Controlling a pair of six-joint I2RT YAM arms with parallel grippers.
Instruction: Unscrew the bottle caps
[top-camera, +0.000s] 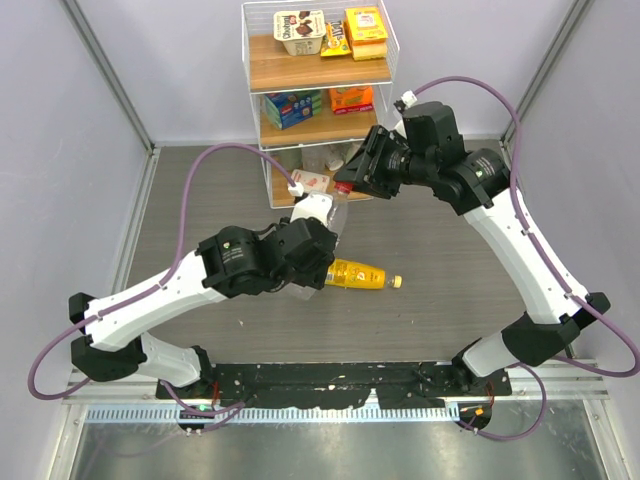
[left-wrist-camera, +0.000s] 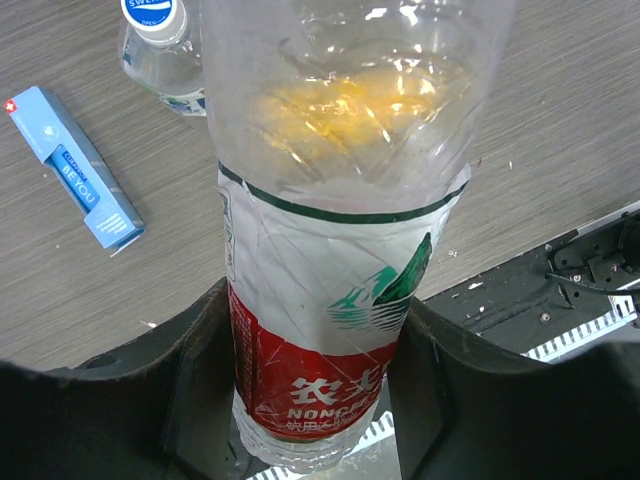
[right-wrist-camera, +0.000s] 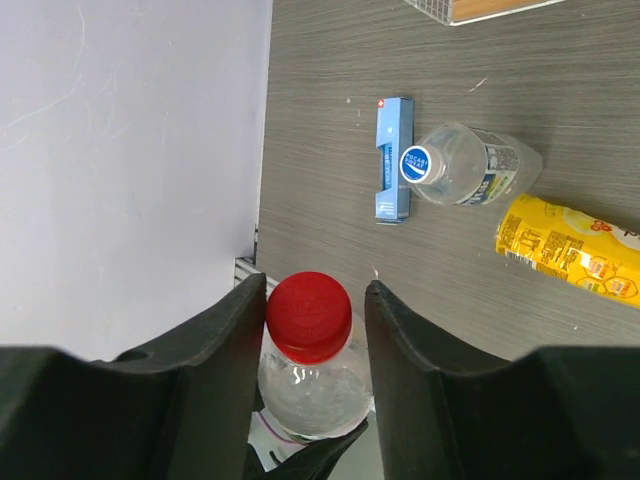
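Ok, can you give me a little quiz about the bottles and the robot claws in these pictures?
1. True or false: the yellow juice bottle is standing upright.
2. What colour is the cap between the fingers of the right claw? A blue, B red, C green.
3. Fill in the gap: the red-label bottle is held around its body by the ___ claw.

Key: 1 false, it lies on its side. 2 B. 3 the left claw.
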